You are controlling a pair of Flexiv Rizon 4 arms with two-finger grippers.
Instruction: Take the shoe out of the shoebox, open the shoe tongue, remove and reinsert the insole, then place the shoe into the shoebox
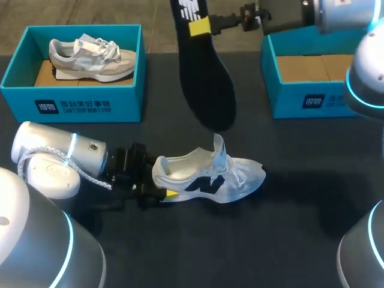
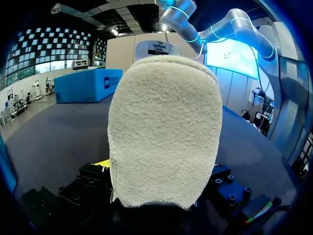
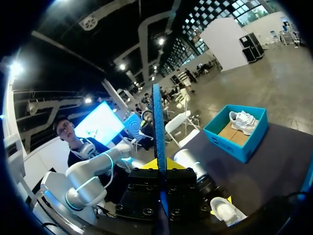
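**Two grippers loaded: insole out, shoe pinned at the heel**

Head view. The shoe [image 1: 207,177] stands upright on the dark table [image 1: 288,228], just below frame centre, with its toe pointing right. Its tongue is lifted, the collar is open and the footbed looks bare. Our left gripper [image 1: 161,185] comes in from the lower left and is clamped on the heel. One yellow tip shows against the near side. In the left wrist view the pale heel fills the space directly ahead of the gripper [image 2: 161,196].

Our right gripper [image 1: 201,27], at top centre, is closed narrowly on the insole [image 1: 204,78]. It grips near the narrow heel end, and the broad forefoot end trails down toward frame centre. In the right wrist view the insole [image 3: 157,132] stands edge-on between the fingers [image 3: 168,164].

The left shoebox [image 1: 72,105], upper left, holds a second shoe [image 1: 90,57]. The right shoebox [image 1: 300,102], upper right, shows only its cardboard floor.

Handling, our judgement:
- Insole: light and thin, likely flexible foam. Pushed from the heel end it could buckle, so the forefoot should go in first, under the raised tongue.
- Shoe: light, with a soft upper that would crumple under a pinch. The heel cup looks like the stiffest part, which makes it the sensible hold for bracing and for the later lift into a box.
- Risk: the shoe may slide on the smooth table if the heel clamp loosens.
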